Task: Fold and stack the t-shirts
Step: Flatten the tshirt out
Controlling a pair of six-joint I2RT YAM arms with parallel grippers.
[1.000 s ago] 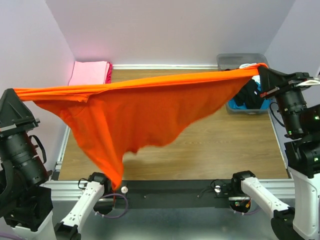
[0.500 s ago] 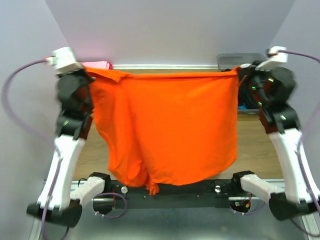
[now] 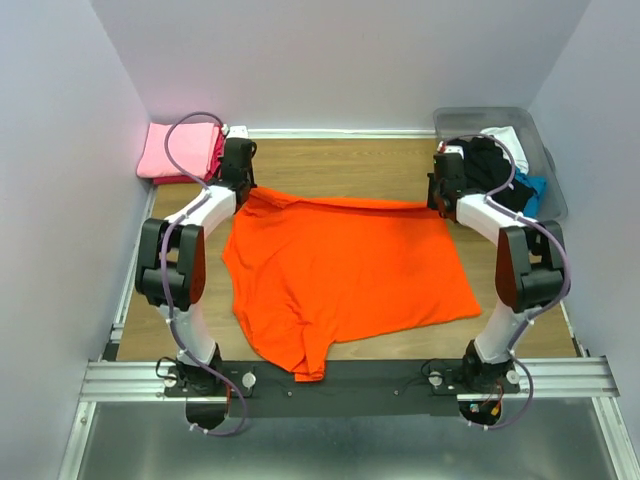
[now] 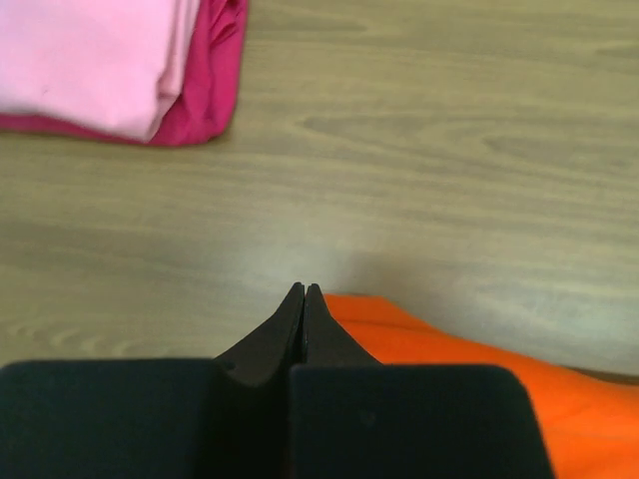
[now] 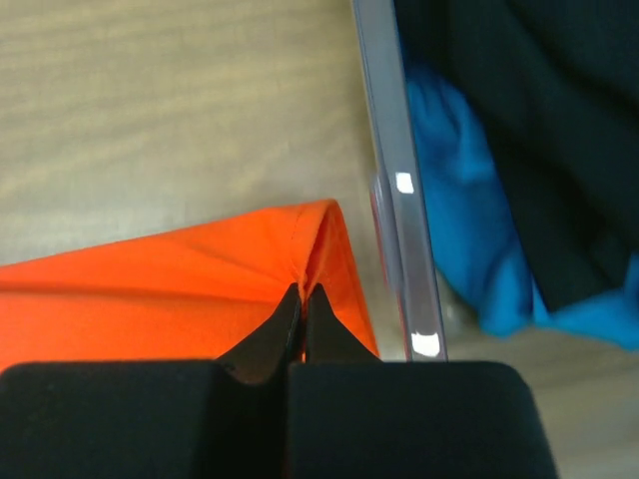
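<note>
A bright orange t-shirt lies spread on the wooden table, its near part bunched and reaching the front rail. My left gripper is down at the shirt's far left corner. In the left wrist view it is shut, with orange cloth coming out beside its tips. My right gripper sits at the far right corner, shut on a pinched fold of the orange cloth. Folded light pink and magenta t-shirts are stacked at the far left.
A translucent grey bin stands at the far right, holding black, white and blue shirts. Its clear wall is right beside my right gripper. Purple walls close in the left, back and right sides.
Both arms have swung forward and down. The orange t-shirt, held stretched in the air before, now lies mostly on the table, its far edge still held up, with both grippers low at its far corners.
</note>
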